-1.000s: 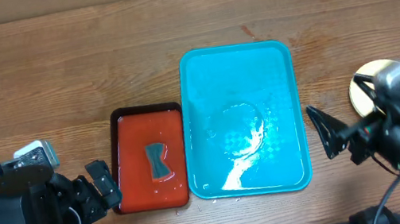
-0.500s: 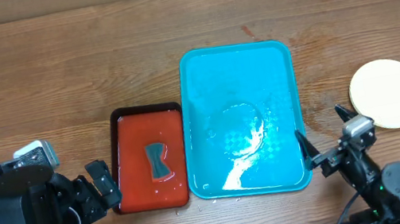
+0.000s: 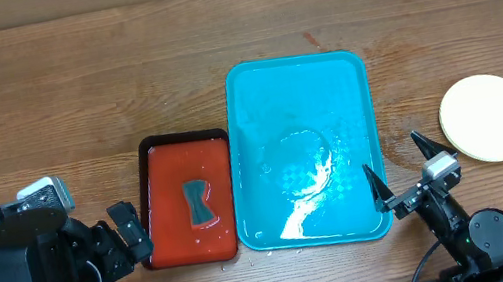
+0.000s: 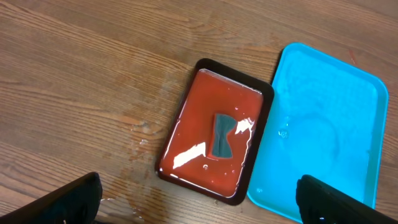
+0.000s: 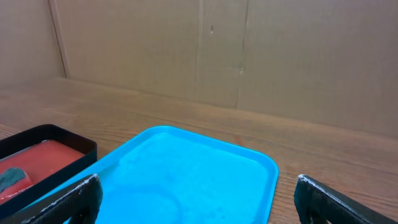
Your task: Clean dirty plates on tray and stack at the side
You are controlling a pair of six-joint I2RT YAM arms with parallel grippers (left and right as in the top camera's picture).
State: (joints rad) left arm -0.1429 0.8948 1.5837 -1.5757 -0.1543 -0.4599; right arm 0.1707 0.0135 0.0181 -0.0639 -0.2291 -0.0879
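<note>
**Current state.** The tray [image 3: 297, 93] lies at the middle of the tabletop, toward the near edge. Its base is glossy and wet and carries no plate. The plates [image 3: 489, 118] sit on bare wood near the right edge, well apart from the tray.

The right gripper [image 3: 392, 155] hangs between the tray and the plates, close to the near edge. Its jaws are spread wide and hold nothing. The left gripper [image 3: 136, 232] hangs near the near-left corner, just beside the red tray [image 3: 180, 138]. Its jaws are also wide and empty.

**Step in hand (judged).** Cleaning and stacking appear complete, so what is left is to park the arms.
- Withdraw each arm toward the near edge, and lift before moving sideways.
- Keep the right fingers off the tray rim and away from the plates. A knock could shift the stack.
- Keep the jaws wide and empty.

**Count.**
- Blue tray: one.
- Red tray: one.
- Dark sponge [image 3: 198, 202], in the red tray: one.
- Plates on the tray: none.
- Plates at the side: one pale disc shows from above. The pictures do not show whether others lie beneath it.
- Grippers: two.
</note>
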